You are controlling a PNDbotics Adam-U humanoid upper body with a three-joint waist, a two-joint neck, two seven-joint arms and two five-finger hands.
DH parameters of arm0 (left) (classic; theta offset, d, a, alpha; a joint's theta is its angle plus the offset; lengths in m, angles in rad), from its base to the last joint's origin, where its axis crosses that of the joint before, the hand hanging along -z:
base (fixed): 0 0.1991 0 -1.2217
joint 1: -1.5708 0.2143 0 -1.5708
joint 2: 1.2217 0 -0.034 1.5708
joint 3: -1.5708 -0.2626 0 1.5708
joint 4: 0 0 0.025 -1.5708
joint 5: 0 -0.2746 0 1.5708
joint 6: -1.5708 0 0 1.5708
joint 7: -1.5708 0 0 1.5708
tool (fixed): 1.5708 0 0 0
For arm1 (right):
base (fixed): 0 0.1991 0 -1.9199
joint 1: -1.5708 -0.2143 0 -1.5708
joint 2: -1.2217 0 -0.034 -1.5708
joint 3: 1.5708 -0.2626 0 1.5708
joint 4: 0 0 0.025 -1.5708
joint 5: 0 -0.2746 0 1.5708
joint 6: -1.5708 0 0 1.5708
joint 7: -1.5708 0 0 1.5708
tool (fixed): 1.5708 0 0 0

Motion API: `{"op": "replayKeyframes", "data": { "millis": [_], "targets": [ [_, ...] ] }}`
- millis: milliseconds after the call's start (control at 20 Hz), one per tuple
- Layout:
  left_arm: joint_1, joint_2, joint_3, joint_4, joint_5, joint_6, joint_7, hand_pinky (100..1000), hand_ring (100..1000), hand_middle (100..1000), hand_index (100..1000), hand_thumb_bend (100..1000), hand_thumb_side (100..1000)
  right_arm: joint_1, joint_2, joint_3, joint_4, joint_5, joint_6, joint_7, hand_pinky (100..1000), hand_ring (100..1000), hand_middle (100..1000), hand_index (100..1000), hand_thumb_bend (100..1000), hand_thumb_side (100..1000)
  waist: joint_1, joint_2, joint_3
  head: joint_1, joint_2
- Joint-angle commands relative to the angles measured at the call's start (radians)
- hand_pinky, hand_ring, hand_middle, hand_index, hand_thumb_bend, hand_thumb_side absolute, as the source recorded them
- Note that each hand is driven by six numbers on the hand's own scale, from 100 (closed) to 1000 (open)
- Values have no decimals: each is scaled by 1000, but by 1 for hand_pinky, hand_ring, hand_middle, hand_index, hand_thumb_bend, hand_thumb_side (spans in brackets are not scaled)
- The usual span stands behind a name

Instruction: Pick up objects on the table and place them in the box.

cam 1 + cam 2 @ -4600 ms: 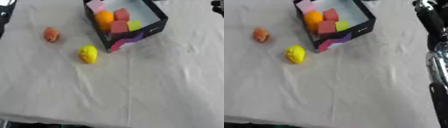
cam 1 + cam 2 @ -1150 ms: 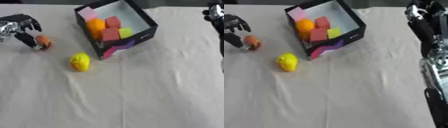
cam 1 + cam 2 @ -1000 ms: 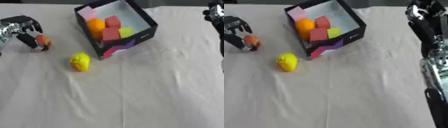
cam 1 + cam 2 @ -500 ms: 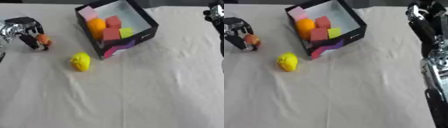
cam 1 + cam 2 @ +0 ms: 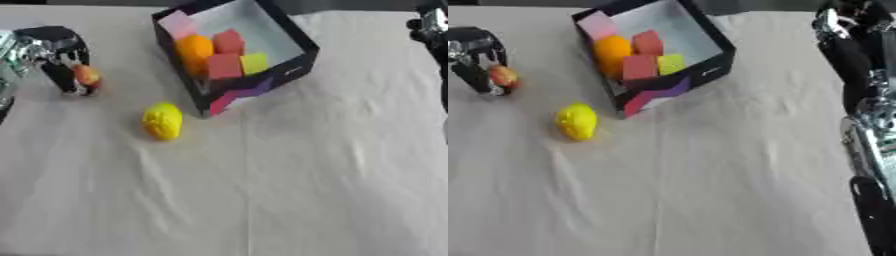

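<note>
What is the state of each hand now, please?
Left hand: fingers curled round the small orange-red round object on the white tablecloth.
Right hand: at the far right edge; cannot be told.

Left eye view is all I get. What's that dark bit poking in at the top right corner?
Observer: That's the robot's right arm. The right eye view shows it running down the whole right edge, black with a silver joint.
Operator: Is it close to the box?
Observer: No. In that view, bare white tablecloth lies between it and the black box.
Operator: Is it carrying anything?
Observer: The right hand seems to be at the arm's top end, and I see no object there.
</note>
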Motion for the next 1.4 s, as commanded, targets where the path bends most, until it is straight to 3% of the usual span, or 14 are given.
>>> {"op": "replayKeyframes", "data": {
  "millis": [50,250,450,800,1100,1150,1200,1250,1350,1400],
  "targets": [
    [-39,43,-4,-67,7,-2,-17,648,733,654,513,429,100,-11,-26,-5,-22,2,-1,0,784,706,674,797,100,369,3,-31,2,-2,4],
    [-117,25,-21,-145,35,8,-39,634,722,644,510,415,100,-15,-29,-4,-24,1,0,0,784,706,674,797,100,369,3,-34,0,-1,3],
    [-201,-44,-39,-168,26,17,-34,618,706,629,510,388,100,-24,-21,1,-25,-2,0,4,784,706,675,797,100,369,5,-32,-8,9,-2],
    [-285,-221,-53,-82,-26,-9,112,595,681,613,525,353,100,-49,-1,9,-27,-6,0,11,784,707,676,797,100,370,2,-22,-30,45,-13],
    [-276,-310,-58,-5,-113,-31,181,606,692,626,566,440,112,-55,6,15,-31,-9,0,19,784,707,676,797,100,365,-3,-19,-39,63,-16],
    [-274,-319,-54,7,-129,-26,193,616,703,642,609,528,171,-55,6,15,-32,-9,1,19,784,707,676,797,100,367,-4,-19,-39,65,-16],
    [-272,-327,-51,21,-144,-22,205,619,705,646,620,546,184,-54,7,14,-31,-9,1,18,784,707,676,797,100,367,-4,-19,-39,65,-16],
    [-270,-332,-47,33,-154,-20,214,638,733,698,731,644,276,-54,7,15,-32,-10,2,18,784,707,676,797,100,367,-5,-19,-38,65,-15],
    [-267,-336,-39,45,-154,-20,230,663,763,748,832,696,378,-53,6,15,-32,-9,2,19,784,707,676,797,100,367,-6,-19,-37,64,-14],
    [-267,-335,-34,44,-145,-19,237,664,765,750,839,699,385,-53,5,15,-32,-9,3,18,784,707,676,796,100,367,-7,-19,-36,63,-13]
  ]
}}
